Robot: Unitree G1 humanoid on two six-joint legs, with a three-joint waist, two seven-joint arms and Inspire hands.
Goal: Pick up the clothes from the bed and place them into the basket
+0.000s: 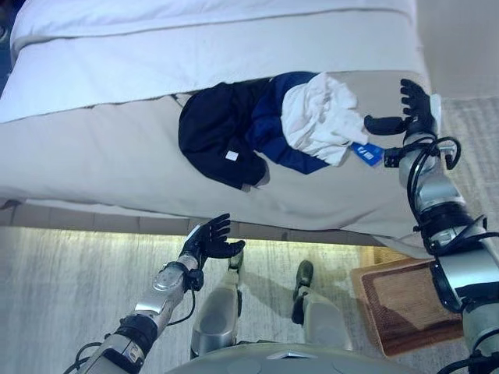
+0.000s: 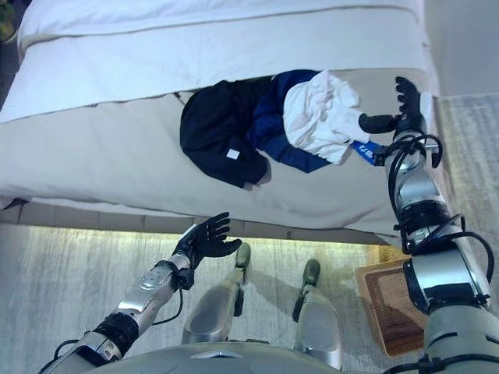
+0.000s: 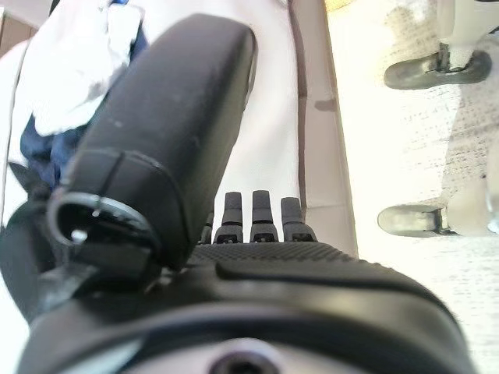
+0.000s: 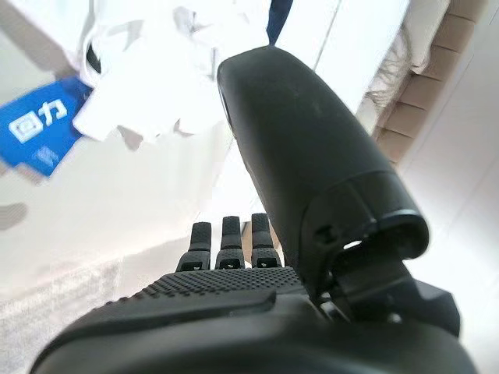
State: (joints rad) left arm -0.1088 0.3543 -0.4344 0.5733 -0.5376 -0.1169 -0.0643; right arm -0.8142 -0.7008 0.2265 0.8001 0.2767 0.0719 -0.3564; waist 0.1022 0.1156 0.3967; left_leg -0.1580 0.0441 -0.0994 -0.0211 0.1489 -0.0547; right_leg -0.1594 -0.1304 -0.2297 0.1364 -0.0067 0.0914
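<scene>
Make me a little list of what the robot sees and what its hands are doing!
bed: beige cover, clothes piled on it
clothes: black garment, navy garment, white garment on top, blue tag
left hand: open, off the bed's near edge, empty
right hand: open, beside the white garment, empty
basket: not in view
</scene>
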